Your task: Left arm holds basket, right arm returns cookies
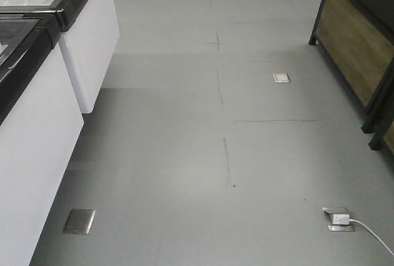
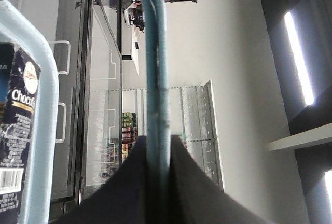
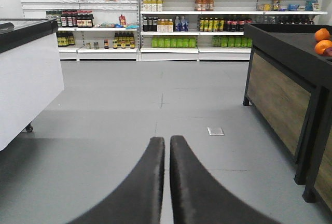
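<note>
The left tool (image 2: 158,141) was clamped on the light blue plastic basket (image 2: 154,63) by one of its hoop handles. Its two black wedge-shaped fingers (image 2: 119,182) pressed against either side of the bar, which ran up the middle of the left wrist view. The other hoop handle (image 2: 44,110) curved past at the edge of that view. Behind it stood the tall dark navy cardboard cookie box (image 2: 14,130), showing a round white logo, the letters "Choco" and a barcode. Whether the box sat inside the basket could not be told from so narrow a glimpse. Beyond were glass-doored cabinets (image 2: 104,105).

The right tool (image 3: 167,141) was all but closed, with only a thin slit showing between its black fingers, and it held nothing. It hung above the grey floor (image 3: 129,110), pointing down an aisle toward white shelves of bottles (image 3: 176,27). A white chest freezer (image 3: 26,79) stood on one side and a black wood-panelled counter (image 3: 280,94) carrying oranges (image 3: 322,40) on the other.

The front view showed mostly floor, with a metal floor plate (image 1: 79,221) and a white plug with its cable (image 1: 340,218).
</note>
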Available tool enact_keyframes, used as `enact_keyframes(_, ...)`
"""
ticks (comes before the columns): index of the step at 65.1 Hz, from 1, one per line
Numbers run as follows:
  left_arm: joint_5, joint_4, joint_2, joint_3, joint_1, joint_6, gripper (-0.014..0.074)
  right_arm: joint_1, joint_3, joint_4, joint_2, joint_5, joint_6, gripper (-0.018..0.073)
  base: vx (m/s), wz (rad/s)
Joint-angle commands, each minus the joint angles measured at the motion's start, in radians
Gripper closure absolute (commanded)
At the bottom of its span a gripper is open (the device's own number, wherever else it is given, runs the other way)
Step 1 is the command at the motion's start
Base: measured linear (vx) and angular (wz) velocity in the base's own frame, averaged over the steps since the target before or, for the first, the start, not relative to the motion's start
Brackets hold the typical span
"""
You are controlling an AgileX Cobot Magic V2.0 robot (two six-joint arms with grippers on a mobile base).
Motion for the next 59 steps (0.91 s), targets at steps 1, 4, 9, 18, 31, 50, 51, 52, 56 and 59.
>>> enact_keyframes(1,-0.118,0.022,-0.027,-0.033,-0.007,0.023,0.0603,-0.001,0.018,-0.008,-0.013,-0.068,-0.004,0.0565,0.0,0.0)
enact_keyframes(4,-0.13,0.022,-0.027,-0.033,-0.007,0.023,0.0603,-0.001,0.018,-0.008,-0.013,-0.068,-0.004,0.0565,0.0,0.0)
enact_keyframes(9,-0.144,0.022,-0.027,-0.033,-0.007,0.023,0.0602,-0.001,0.018,-0.008,-0.013,-0.068,-0.004,0.0565,0.0,0.0)
enact_keyframes(18,-0.161,0.022,-0.027,-0.033,-0.007,0.023,0.0602,-0.001,0.018,-0.008,-0.013,-0.068,-0.004,0.0565,0.0,0.0)
enact_keyframes(31,-0.199,0.026,-0.027,-0.033,-0.007,-0.01,0.0602,-0.001,0.018,-0.008,-0.013,-0.068,-0.004,0.0565,0.0,0.0)
enact_keyframes(50,-0.298,0.17,-0.027,-0.033,-0.007,-0.196,0.0602,-0.001,0.018,-0.008,-0.013,-0.068,-0.004,0.0565,0.0,0.0)
enact_keyframes(51,-0.3,0.177,-0.027,-0.033,-0.007,-0.203,0.0602,-0.001,0.018,-0.008,-0.013,-0.068,-0.004,0.0565,0.0,0.0)
enact_keyframes(52,-0.303,0.189,-0.027,-0.033,-0.007,-0.216,0.0602,-0.001,0.018,-0.008,-0.013,-0.068,-0.004,0.0565,0.0,0.0)
enact_keyframes(56,-0.324,0.226,-0.027,-0.033,-0.007,-0.252,0.0602,-0.001,0.018,-0.008,-0.013,-0.068,-0.004,0.0565,0.0,0.0)
enact_keyframes(59,-0.343,0.256,-0.027,-0.033,-0.007,-0.289,0.0602,-0.001,0.018,-0.008,-0.013,-0.068,-0.004,0.0565,0.0,0.0)
